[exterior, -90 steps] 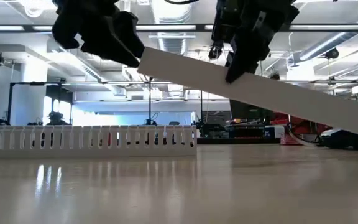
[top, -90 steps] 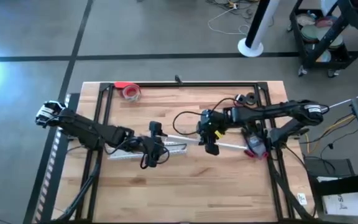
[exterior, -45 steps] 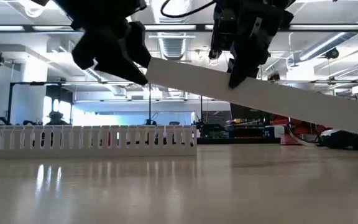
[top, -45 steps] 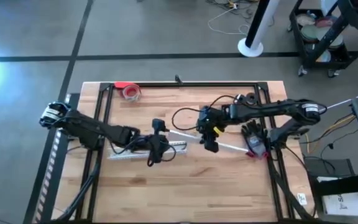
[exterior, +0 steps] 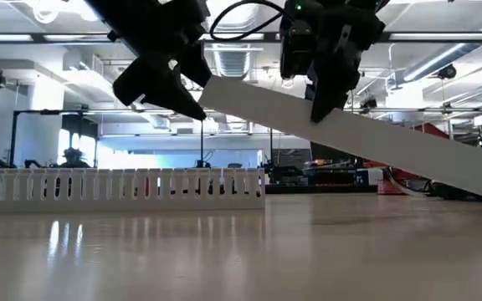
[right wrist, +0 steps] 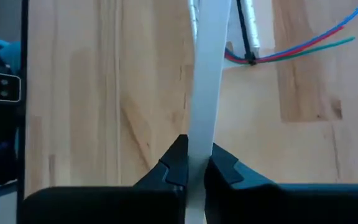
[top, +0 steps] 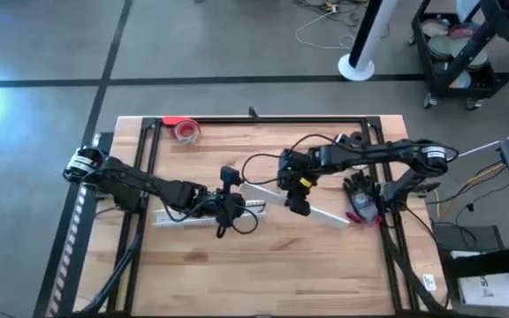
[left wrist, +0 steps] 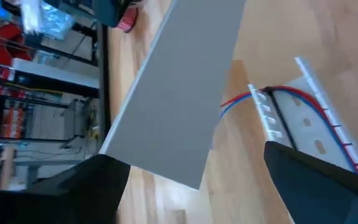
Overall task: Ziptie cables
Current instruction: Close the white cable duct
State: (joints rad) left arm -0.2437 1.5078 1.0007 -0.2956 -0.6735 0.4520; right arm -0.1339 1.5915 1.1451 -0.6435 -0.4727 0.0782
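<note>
The wooden tabletop (top: 263,265) carries a black frame around its edges, and both dark arms reach in toward its middle. Since the earlier frames the left arm has slid further right, so its pincer (top: 229,205) now sits closer to the right pincer (top: 295,200) than a second ago.

The long white flat strip (exterior: 366,142) slopes down from upper left to lower right in the low view, its right end lower than before and close to the tabletop. The right pincer is pressed together on this strip, its two fingers (right wrist: 178,163) clamping it edge-on. The left pincer stands spread, with its dark fingers (left wrist: 322,180) well apart and the strip's near end between them; whether either finger touches the strip is hard to judge from the wrist view.

Under the left pincer lies the white slotted cable duct (exterior: 120,186), a low comb-like rail resting on the tabletop left of centre; it has not moved.

The cables (left wrist: 241,99) are thin red and blue wires that run along the inside of the duct and curve out of its end onto the wood. In the right wrist view they (right wrist: 303,46) fan out beside the strip as red, blue and green strands.

A roll of red tape (top: 186,130) sits at the far left of the tabletop.
</note>
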